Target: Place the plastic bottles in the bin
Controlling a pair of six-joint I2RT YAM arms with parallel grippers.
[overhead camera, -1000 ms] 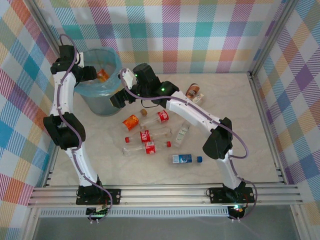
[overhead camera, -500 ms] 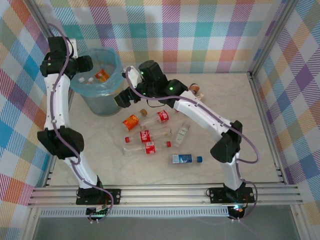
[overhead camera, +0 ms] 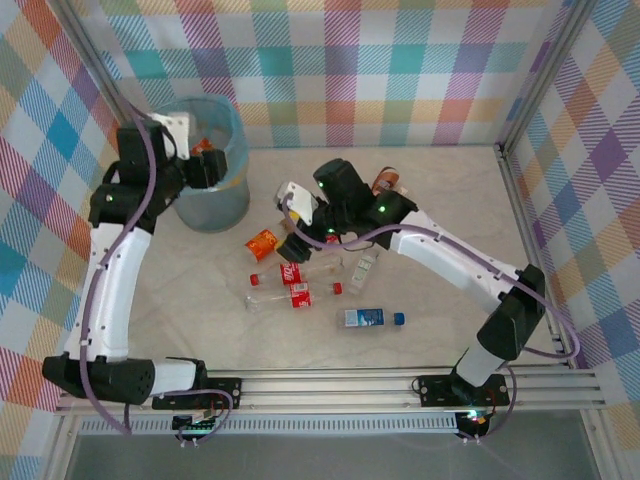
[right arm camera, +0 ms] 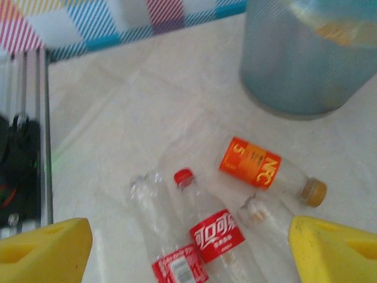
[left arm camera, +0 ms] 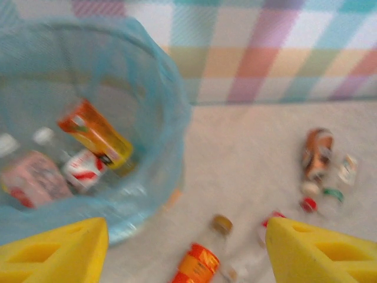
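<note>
Fingers, yellow foam wedges: left fingers spread wide, empty, above round translucent grey-blue bin lined with blue bag, several bottles already inside. Right fingers even wider, empty, over clear thin-walled plastic bottles lying touching on smooth pale desk. Risk: slick round cylinders may roll, crumple or squirt free, and a neighbour may get nudged.

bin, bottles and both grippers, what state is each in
bin: upright, partly filled
orange-label bottle: lying on its side, cap on
red-label bottle: lying on its side, red cap on
left gripper: open, empty
right gripper: open, empty
</note>
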